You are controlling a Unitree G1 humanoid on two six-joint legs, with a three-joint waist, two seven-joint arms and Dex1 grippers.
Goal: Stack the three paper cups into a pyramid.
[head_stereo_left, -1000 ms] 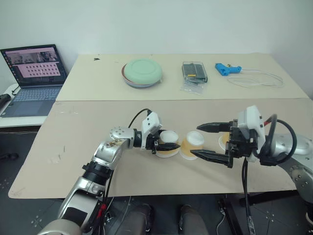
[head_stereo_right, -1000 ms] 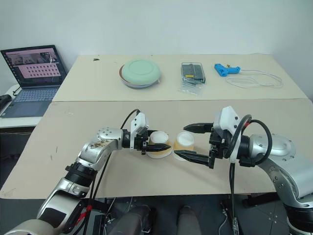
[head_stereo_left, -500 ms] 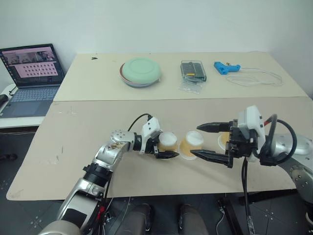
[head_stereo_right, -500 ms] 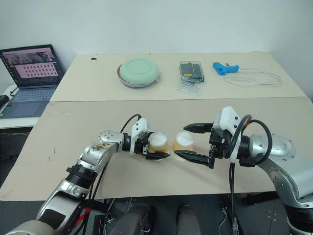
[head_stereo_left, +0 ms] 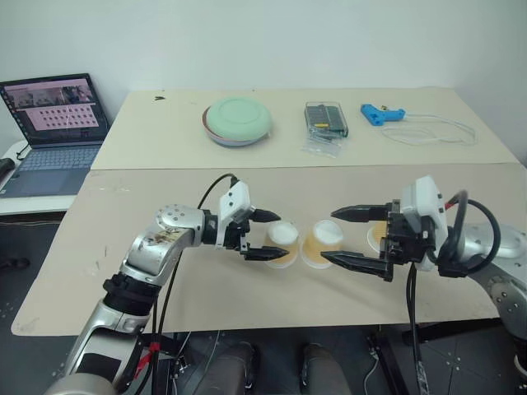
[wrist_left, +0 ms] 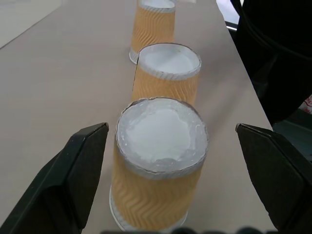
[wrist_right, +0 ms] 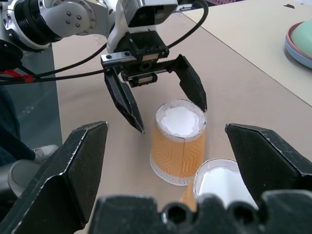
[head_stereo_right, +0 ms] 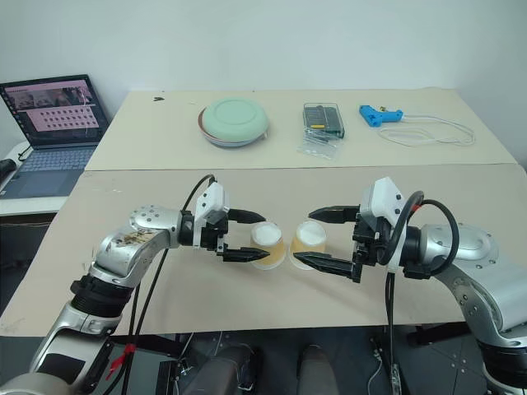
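So the base is laid: two paper cups (head_stereo_right: 269, 244) (head_stereo_right: 310, 242) stand upside down, just beside each other on the table (head_stereo_right: 247, 189), between the left gripper (head_stereo_right: 242, 236) and the right gripper (head_stereo_right: 319, 239), both with jaws apart and empty. A third cup (head_stereo_left: 377, 238) sits behind the right gripper; the next move, I judge, is closing on it and setting it across the pair.
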